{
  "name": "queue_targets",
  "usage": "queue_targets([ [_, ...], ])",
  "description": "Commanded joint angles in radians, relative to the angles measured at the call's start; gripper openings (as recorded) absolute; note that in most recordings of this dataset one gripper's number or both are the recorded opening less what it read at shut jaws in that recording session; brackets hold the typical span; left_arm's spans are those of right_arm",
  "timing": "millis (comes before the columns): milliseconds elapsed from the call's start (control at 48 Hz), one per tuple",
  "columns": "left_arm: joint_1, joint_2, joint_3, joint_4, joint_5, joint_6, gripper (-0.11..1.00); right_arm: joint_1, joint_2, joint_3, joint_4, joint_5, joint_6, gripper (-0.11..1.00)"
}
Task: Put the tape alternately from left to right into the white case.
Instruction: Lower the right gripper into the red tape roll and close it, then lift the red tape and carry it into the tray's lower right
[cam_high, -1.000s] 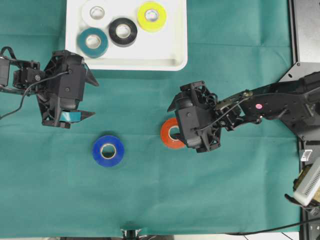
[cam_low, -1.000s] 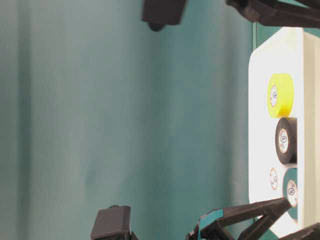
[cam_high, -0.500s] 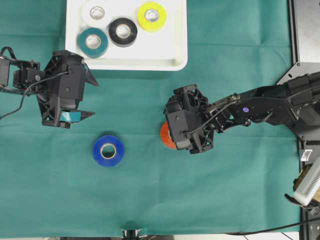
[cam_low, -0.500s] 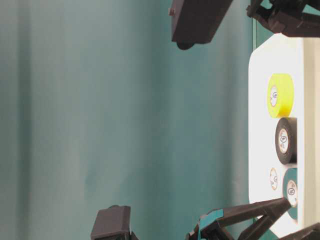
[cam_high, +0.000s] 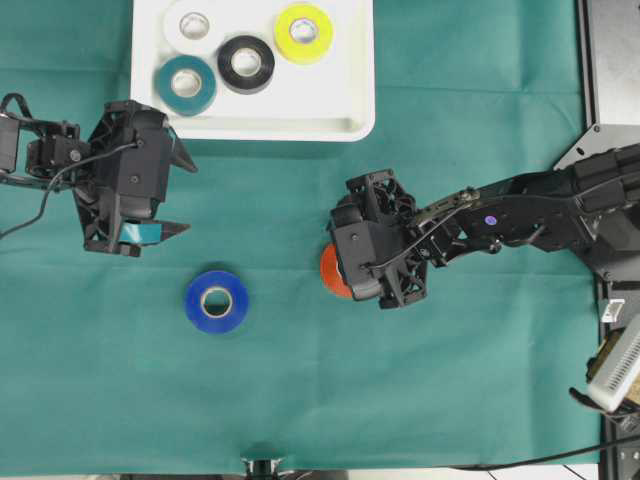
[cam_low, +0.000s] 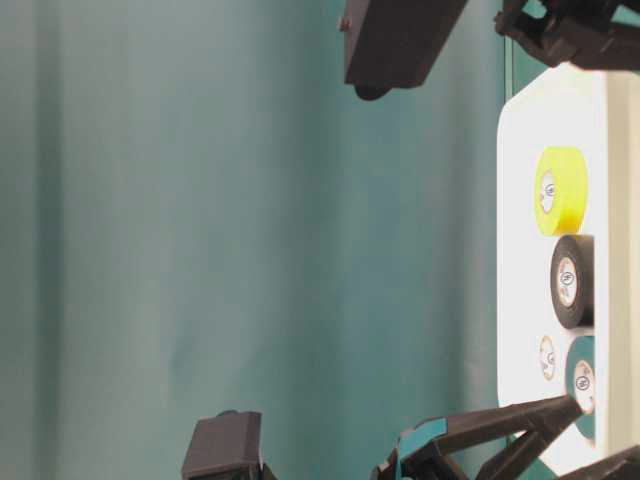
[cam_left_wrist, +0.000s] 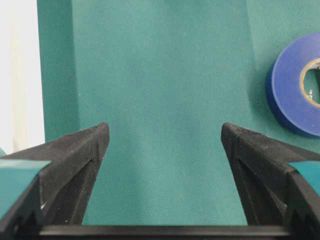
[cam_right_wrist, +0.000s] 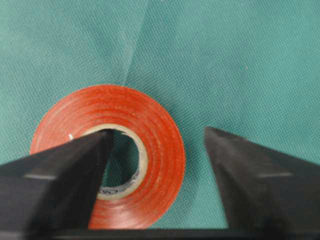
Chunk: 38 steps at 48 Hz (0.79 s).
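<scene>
A red tape (cam_high: 329, 272) lies flat on the green cloth, mostly covered by my right gripper (cam_high: 348, 268). In the right wrist view one finger of the right gripper (cam_right_wrist: 157, 131) sits inside the core of the red tape (cam_right_wrist: 155, 150). The other finger stands outside the roll with a gap of cloth between them, so the jaws are open. A blue tape (cam_high: 216, 301) (cam_left_wrist: 290, 95) lies to the left. My left gripper (cam_high: 188, 197) (cam_left_wrist: 165, 127) hovers open and empty over bare cloth beside it. The white case (cam_high: 300, 110) holds white (cam_high: 193, 22), teal (cam_high: 185, 84), black (cam_high: 246, 63) and yellow (cam_high: 303, 32) rolls.
The green cloth (cam_high: 420, 400) covers the table. A grey metal plate (cam_high: 612, 60) stands at the right edge. The case's rim (cam_left_wrist: 17, 75) shows at the left of the left wrist view. In the table-level view the case (cam_low: 520, 200) shows the yellow (cam_low: 560, 190) and black (cam_low: 572, 282) rolls.
My right gripper has moved left over the red tape and now covers most of it. The left arm and the blue tape have not moved.
</scene>
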Motion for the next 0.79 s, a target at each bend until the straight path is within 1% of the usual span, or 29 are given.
queue_targets([
  [0,-0.002,-0.011,-0.011,0.000,-0.006,0.000,1.00,-0.002,-0.021,-0.017,0.002,-0.005,0.002,0.25],
  [21,-0.002,-0.011,-0.011,0.000,-0.008,0.000,1.00,-0.002,-0.021,-0.017,0.002,-0.005,0.002,0.19],
  [63,-0.002,-0.011,-0.011,0.000,-0.008,0.000,1.00,-0.002,-0.023,-0.017,0.002,-0.005,0.002,0.10],
  [125,-0.002,-0.011,-0.011,0.000,-0.008,0.000,1.00,-0.002,-0.025,-0.017,0.002,-0.005,0.002,0.03],
  [500,-0.002,-0.011,-0.011,0.000,-0.008,0.000,1.00,-0.002,-0.046,-0.017,0.002,-0.002,0.002,0.02],
  [771,-0.002,-0.011,-0.011,0.000,-0.006,0.000,1.00,-0.002,-0.150,-0.017,0.002,0.061,0.002,0.02],
])
